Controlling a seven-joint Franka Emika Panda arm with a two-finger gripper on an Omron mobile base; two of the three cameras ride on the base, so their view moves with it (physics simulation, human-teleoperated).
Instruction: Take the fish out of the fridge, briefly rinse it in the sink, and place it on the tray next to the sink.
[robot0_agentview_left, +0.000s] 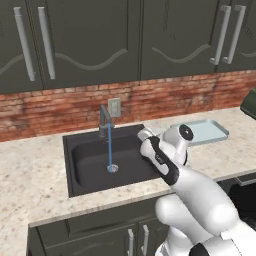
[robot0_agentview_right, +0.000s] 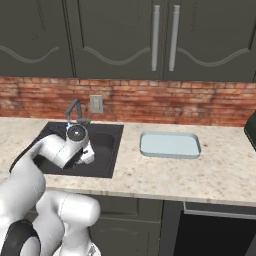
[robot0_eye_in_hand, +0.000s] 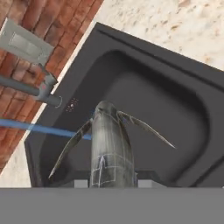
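Note:
My gripper (robot0_eye_in_hand: 111, 183) is shut on the fish (robot0_eye_in_hand: 109, 144), a slim grey-silver body with thin dark fins spreading to both sides. The fish hangs over the black sink (robot0_eye_in_hand: 175, 113), its far end close to the thin blue water stream (robot0_eye_in_hand: 39, 128) running from the grey faucet (robot0_eye_in_hand: 30, 87). In the left base view my hand (robot0_agentview_left: 145, 134) reaches over the right rim of the sink (robot0_agentview_left: 87, 160), right of the stream (robot0_agentview_left: 109, 147). The pale grey tray (robot0_agentview_right: 170, 145) lies on the counter just right of the sink (robot0_agentview_right: 105, 145). The fridge is out of view.
A brick backsplash with a wall outlet (robot0_agentview_left: 114, 106) runs behind the faucet (robot0_agentview_left: 105, 120), under dark upper cabinets. Speckled counter (robot0_agentview_right: 210, 175) stretches around the sink and the tray (robot0_agentview_left: 207, 131). A dark object (robot0_agentview_left: 250, 102) sits at the counter's far right edge.

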